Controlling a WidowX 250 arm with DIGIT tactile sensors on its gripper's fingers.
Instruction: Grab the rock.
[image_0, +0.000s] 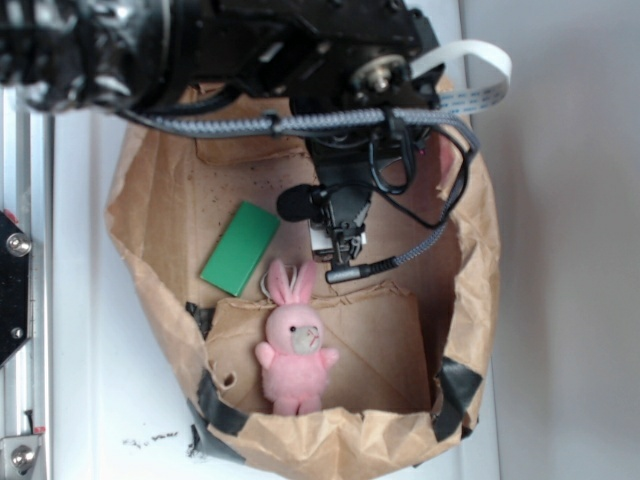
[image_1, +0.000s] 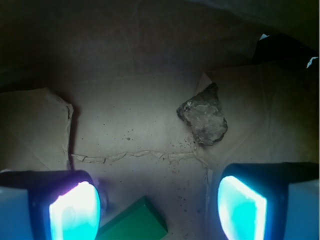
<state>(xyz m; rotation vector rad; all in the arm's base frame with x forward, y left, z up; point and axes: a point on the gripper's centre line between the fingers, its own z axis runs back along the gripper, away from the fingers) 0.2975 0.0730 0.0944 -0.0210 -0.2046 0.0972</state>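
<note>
Rock, rough, lumpy, grey-brown

- A robot test bench in a lab rather than a home: a white tabletop with a bolted metal rail along one edge.
- The work area is a makeshift tray made from a torn brown paper bag patched with black tape.
- Loose grey cables and a flat white ribbon cable run over the black arm.
- Props are odd test items: a pink plush bunny and a green block.
</note>
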